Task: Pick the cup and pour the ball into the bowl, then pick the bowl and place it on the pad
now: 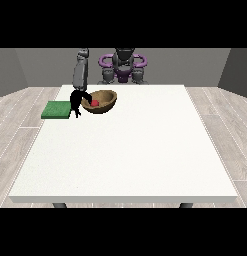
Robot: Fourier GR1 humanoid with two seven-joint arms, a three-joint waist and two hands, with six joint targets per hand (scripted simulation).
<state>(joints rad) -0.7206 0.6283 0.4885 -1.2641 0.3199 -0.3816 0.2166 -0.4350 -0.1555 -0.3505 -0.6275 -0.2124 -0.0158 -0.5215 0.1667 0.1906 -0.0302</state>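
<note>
On the white table, the hand at the view's left reaches down, fingers curled over the left rim of the brown bowl, tilted and holding the red ball, just beside the green pad. Behind stands the robot.

Large white desk on dark legs, filling mid-frame. Pale wood-plank floor to both sides. Plain grey walls behind, darker at the corners. Even, soft light.

No text, label, brand, number or sign can be read anywhere.
</note>
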